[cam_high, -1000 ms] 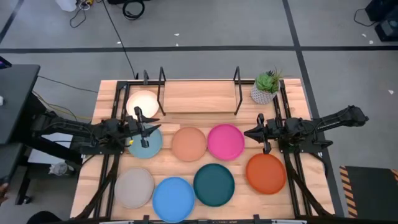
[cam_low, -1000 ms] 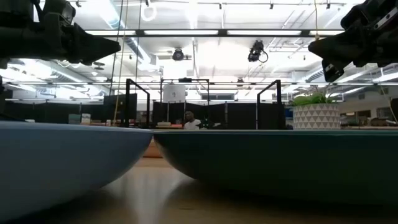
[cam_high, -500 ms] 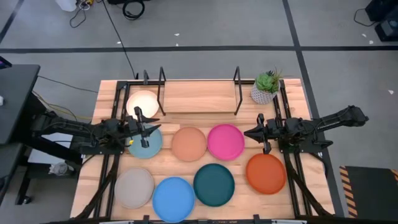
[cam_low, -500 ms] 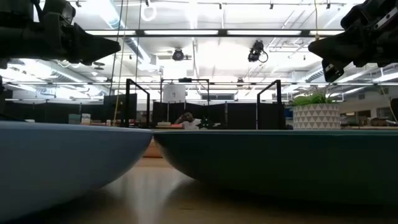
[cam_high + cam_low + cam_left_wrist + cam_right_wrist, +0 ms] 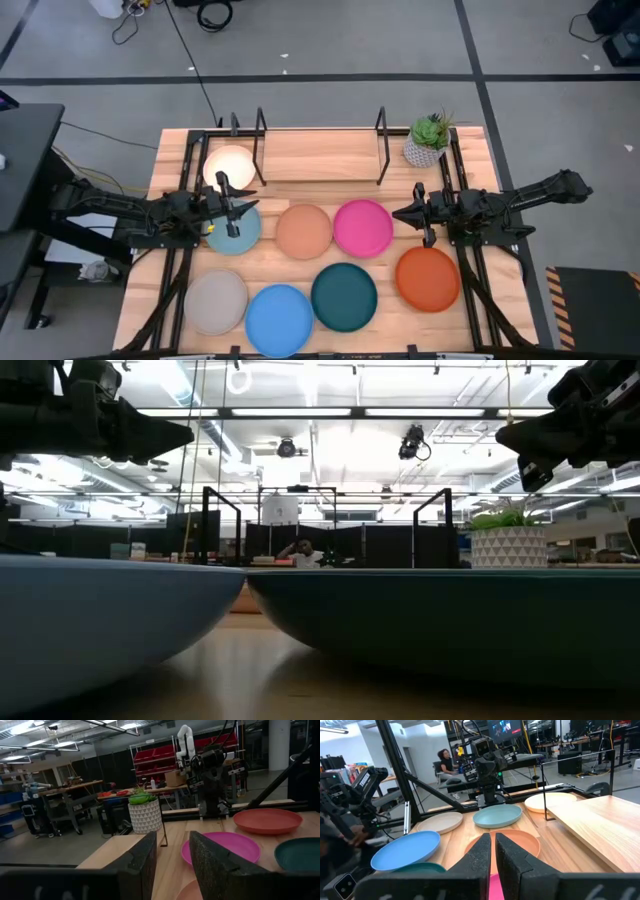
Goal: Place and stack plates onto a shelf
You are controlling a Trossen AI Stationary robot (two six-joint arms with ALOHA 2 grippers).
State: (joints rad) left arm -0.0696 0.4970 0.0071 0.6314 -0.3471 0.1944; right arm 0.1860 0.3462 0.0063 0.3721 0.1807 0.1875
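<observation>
Matte plates are lying flat on the bench (image 5: 300, 275), shelf (image 5: 318, 158) holding none; thin raised rims look light, stiff, best pinched edgewise. Left gripper (image 5: 232, 203), jaws slightly parted, and right gripper (image 5: 408, 214), jaws nearly closed, are hovering empty.

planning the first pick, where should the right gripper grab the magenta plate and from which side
Probably by its rim. The magenta plate lies flat, so only the raised edge offers a pinch. The right gripper hovers just beside its right edge, nearly shut; that near edge looks best, coming down from above.
</observation>
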